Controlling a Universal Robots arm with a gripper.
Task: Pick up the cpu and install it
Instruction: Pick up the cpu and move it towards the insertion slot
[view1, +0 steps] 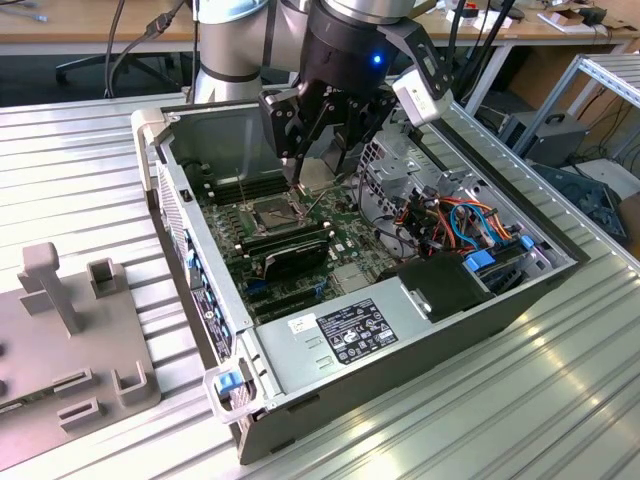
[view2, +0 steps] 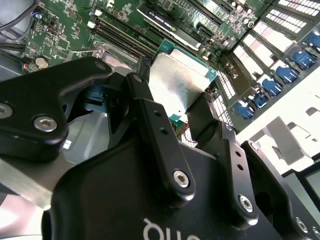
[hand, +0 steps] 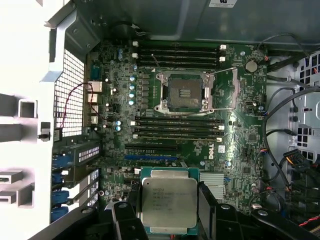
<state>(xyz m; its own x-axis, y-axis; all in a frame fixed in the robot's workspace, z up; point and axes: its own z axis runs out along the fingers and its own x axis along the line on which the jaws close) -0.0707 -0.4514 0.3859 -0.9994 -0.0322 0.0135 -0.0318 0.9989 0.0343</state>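
I hold the cpu (hand: 167, 202), a flat square chip with a silver-grey metal top, between my black fingers; my gripper (view1: 318, 178) is shut on it. It also shows in the second wrist view as the cpu (view2: 180, 82) pinched at its edges. It hangs above the green motherboard (view1: 340, 240) inside the open computer case (view1: 400, 330). The dark square socket (hand: 181, 91) with its metal frame swung open lies uncovered below and ahead of the chip; in the exterior view the socket (view1: 275, 212) sits just to that view's left of and below my gripper.
Long black memory sticks (hand: 177, 129) flank the socket. A graphics card (view1: 295, 258) lies near it, and the power supply (view1: 350, 335) sits at the case front. Coloured cables (view1: 465, 225) crowd the exterior view's right. A grey fixture plate (view1: 60, 340) stands outside the case on the exterior view's left.
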